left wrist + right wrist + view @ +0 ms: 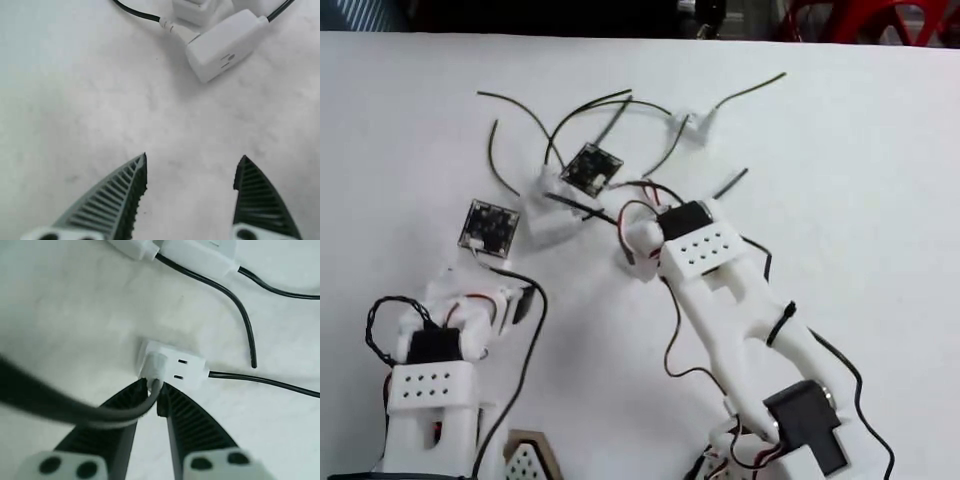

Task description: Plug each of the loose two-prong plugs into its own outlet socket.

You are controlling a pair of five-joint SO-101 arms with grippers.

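Observation:
My right gripper (154,387) is shut on the black cord just behind a small white two-prong plug (152,365). The plug sits against the end of a white outlet socket block (182,367), whose two slots face up; whether the prongs are in, I cannot tell. In the high view this gripper (638,250) is near the table's middle. My left gripper (192,167) hangs open over bare table, short of another white socket block (227,45) with a black cord. From above, the left gripper (470,275) is at the front left.
Two black square boards (488,224) (592,168) at left centre are my wrist cameras. A further white plug piece (692,126) lies at the back. Thin dark cords (520,110) loop across the back half. The table's far edge (640,38) runs along the top.

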